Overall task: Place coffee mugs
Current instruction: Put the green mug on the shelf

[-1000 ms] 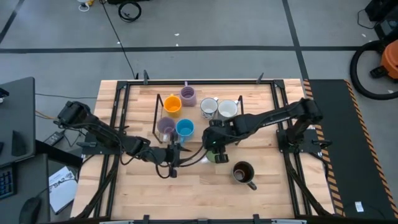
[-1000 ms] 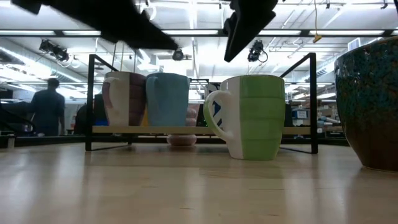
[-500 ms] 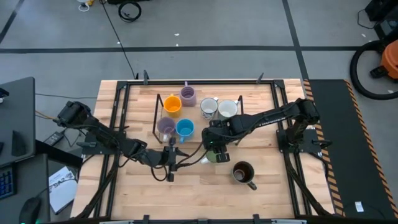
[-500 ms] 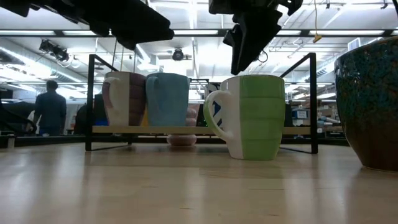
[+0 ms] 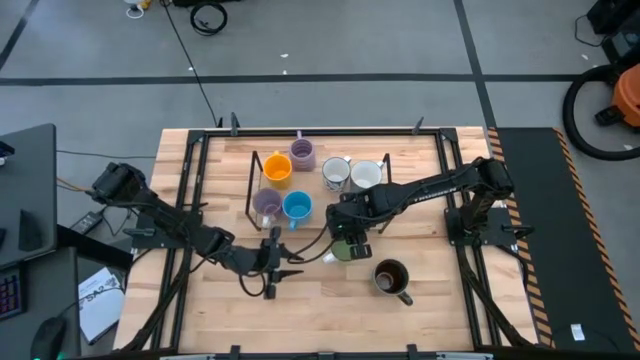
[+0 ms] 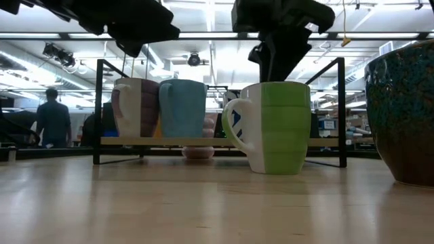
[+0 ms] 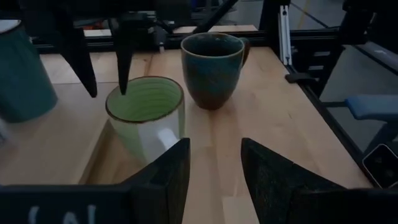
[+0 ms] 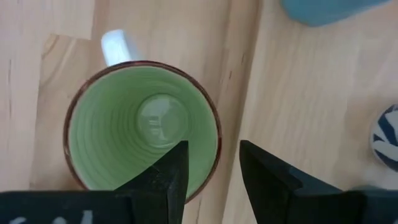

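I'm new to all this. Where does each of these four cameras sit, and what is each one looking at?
High view: above the table, facing straight down; both arms show, the right gripper over the green mug.
Low view: at table-top height, facing the green mug and wire rack; dark arm parts hang overhead.
Left wrist view: on the left arm, past the open left gripper, facing the green mug and dark mug.
Right wrist view: looks straight down into the green mug, past its own open fingers.
All four share the green mug.
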`<control>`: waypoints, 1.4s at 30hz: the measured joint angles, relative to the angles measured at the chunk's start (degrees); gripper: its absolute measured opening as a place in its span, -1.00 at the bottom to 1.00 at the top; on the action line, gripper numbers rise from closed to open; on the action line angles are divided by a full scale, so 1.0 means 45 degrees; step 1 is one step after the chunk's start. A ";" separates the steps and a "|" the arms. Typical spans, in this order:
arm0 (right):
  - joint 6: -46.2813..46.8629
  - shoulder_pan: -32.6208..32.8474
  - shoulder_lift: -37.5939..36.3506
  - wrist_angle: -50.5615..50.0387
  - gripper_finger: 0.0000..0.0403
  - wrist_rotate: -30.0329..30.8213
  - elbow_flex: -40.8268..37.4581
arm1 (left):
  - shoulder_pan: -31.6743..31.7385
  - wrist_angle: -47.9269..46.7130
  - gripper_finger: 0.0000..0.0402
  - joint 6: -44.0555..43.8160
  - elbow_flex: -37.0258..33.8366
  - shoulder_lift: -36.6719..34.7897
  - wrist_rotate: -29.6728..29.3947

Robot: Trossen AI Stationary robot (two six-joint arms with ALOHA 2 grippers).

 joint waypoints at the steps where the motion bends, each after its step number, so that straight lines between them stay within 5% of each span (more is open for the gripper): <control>1: 0.0000 0.0000 0.0000 0.0097 -0.26 -0.0004 -0.0103 | -0.0054 -0.0057 -0.25 0.0000 -0.0005 -0.0044 0.0000; 24: 0.0095 -0.0223 0.1030 0.0503 -0.51 -0.0367 -0.0565 | -0.0277 -0.1287 -0.25 -0.0312 0.0005 -0.0311 -0.0005; 36: -0.0023 -0.0223 0.1044 0.0542 -0.85 -0.0500 -0.0565 | -0.0915 -0.2898 -0.25 -0.1360 0.0010 -0.0767 0.0539; 42: -0.0146 -0.0223 0.1044 0.0570 -0.81 -0.0524 -0.0563 | -0.0941 -0.2914 -0.25 -0.1552 0.0010 -0.0767 0.0551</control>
